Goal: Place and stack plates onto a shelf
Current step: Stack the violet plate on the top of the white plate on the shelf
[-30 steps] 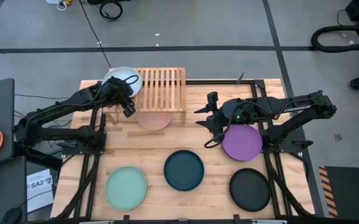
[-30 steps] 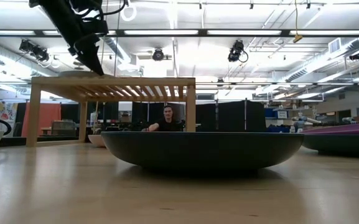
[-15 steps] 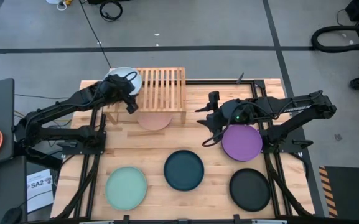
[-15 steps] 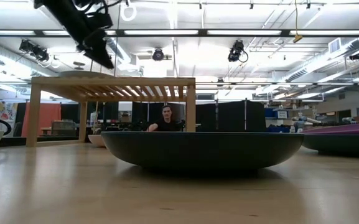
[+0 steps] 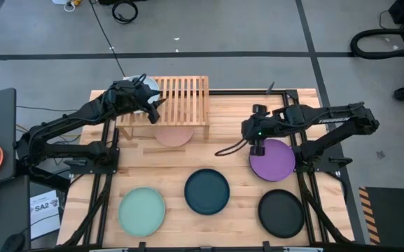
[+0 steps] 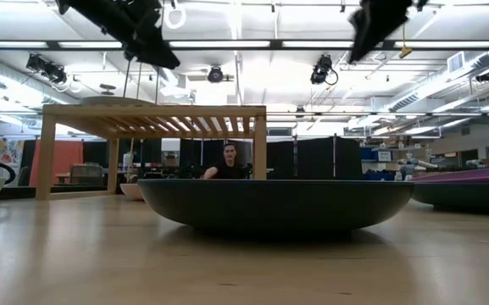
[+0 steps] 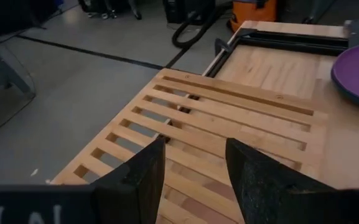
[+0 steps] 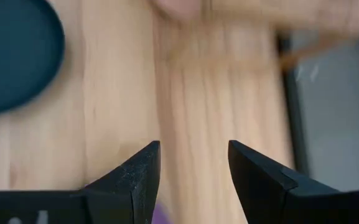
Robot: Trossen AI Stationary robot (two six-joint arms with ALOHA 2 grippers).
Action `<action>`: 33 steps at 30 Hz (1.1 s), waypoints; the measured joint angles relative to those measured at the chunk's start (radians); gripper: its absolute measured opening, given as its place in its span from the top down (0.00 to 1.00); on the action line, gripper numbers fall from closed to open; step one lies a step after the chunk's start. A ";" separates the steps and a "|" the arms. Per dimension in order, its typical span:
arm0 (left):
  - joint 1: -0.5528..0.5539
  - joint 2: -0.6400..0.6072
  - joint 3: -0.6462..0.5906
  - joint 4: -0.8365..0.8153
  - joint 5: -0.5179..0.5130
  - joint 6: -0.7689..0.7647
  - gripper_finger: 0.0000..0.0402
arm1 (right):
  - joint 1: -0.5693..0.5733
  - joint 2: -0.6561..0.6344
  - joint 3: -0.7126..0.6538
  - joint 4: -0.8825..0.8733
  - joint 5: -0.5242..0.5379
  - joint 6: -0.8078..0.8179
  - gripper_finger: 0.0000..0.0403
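A pale blue plate [image 5: 143,86] lies on the left end of the light-wood shelf [image 5: 185,96]; the low view shows it on the slats [image 6: 111,100]. A pink plate [image 5: 174,136] sits on the table under the shelf. My left gripper [image 5: 157,106] hovers open above the slats [image 7: 195,146], just right of the pale plate. My right gripper [image 5: 258,145] is open [image 8: 195,152] and raised over the far left rim of the purple plate [image 5: 272,160]. The dark teal plate [image 5: 206,190], mint green plate [image 5: 142,211] and black plate [image 5: 281,213] rest on the table's near half.
The shelf's right half [image 7: 247,118] has bare slats. A black metal frame [image 5: 296,105] runs along the table's edges and under both arms. A person [image 6: 229,161] sits in the room beyond the table. Bare wood shows between shelf and near plates [image 5: 209,154].
My left gripper has risen off the pale blue plate and moved toward the table's right along the shelf; the plate stays on the slats. My right gripper has turned and swung right and downward, over the purple plate's edge, and its arm now shows in the low view.
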State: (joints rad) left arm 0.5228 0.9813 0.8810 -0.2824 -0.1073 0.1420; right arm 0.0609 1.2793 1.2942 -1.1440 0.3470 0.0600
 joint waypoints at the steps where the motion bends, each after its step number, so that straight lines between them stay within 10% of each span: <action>1: -0.001 0.000 0.000 0.000 0.004 0.000 0.57 | -0.013 0.000 0.000 -0.039 -0.021 0.042 0.52; 23: -0.113 0.000 0.000 0.000 0.008 0.001 0.57 | -0.444 0.000 -0.286 -0.128 -0.349 -0.020 0.54; 33: -0.124 0.000 0.000 0.001 0.008 0.001 0.57 | -0.465 0.002 -0.446 -0.095 -0.293 -0.062 0.54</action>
State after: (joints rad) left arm 0.3992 0.9813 0.8814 -0.2817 -0.0994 0.1429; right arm -0.4038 1.2816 0.8485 -1.2393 0.0538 -0.0023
